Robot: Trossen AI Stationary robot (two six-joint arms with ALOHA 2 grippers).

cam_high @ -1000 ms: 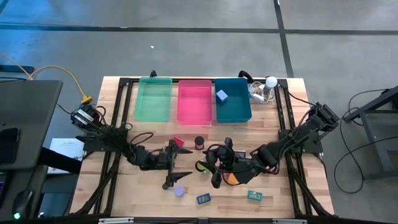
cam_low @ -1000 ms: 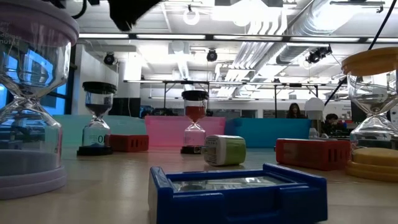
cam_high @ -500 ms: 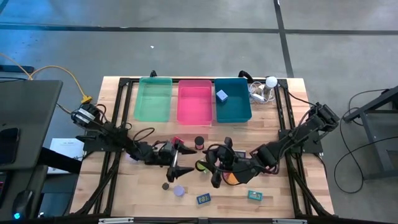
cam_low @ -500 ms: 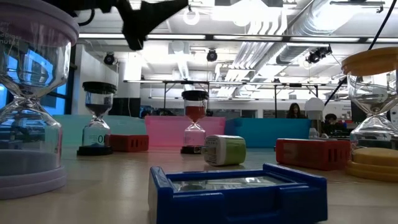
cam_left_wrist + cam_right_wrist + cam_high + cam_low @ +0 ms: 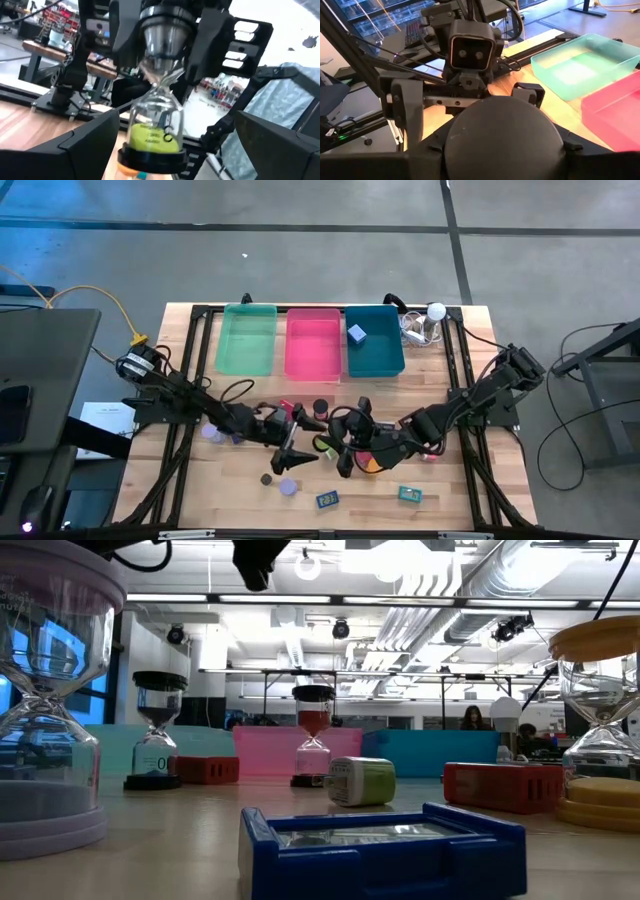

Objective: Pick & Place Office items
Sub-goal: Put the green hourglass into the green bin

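Mid-table, right gripper [image 5: 345,448] is clamped on a green-sand hourglass [image 5: 152,131], raised off the wood. Left gripper [image 5: 292,452] faces it w/ fingers wide apart, timer between them. For a clean handoff: centre left pads on the free green-sand bulb, not the glass neck, close before right lets go. Bins [image 5: 314,343] sit at the far edge.

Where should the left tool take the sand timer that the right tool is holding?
Grip the sand timer on the glass bulb holding green sand, beside its black cap, coming straight on with the open left tool. The right tool clamps the other end, so only this half is free.
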